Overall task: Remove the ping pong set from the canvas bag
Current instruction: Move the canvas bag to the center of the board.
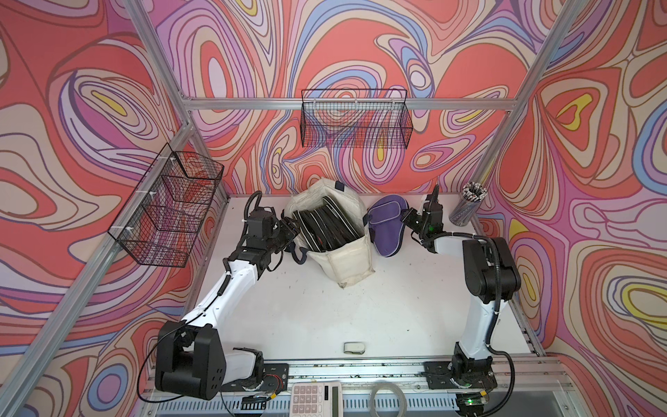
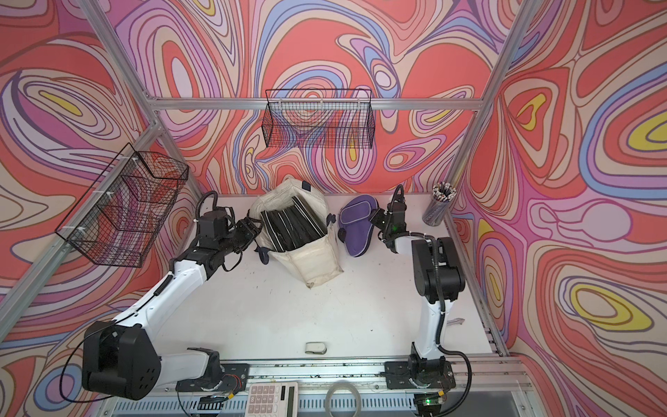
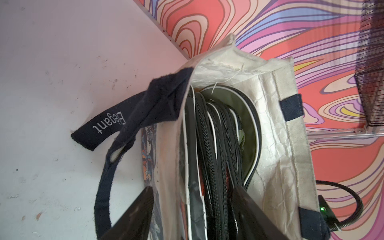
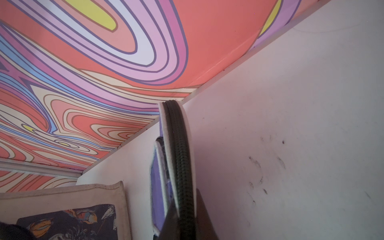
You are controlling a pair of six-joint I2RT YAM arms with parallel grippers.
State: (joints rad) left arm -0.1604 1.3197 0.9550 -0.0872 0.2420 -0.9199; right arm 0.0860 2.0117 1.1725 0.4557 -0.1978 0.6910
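Well, the purple paddle case [image 1: 384,225] is already out, just right of the canvas bag [image 1: 352,258], pinched edge-on in the right fingers [image 4: 204,220]. Left fingers [image 3: 137,216] stand apart, straddling the bag's left wall. Several black zipped cases [image 1: 326,229] are still inside.

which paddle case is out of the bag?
The purple case, clamped in the right gripper beside the canvas bag; the dark cases sit inside it.

Purple zipped case [image 4: 157,187] edge-on in gripper [image 4: 182,225], canvas bag [image 4: 62,196] beside
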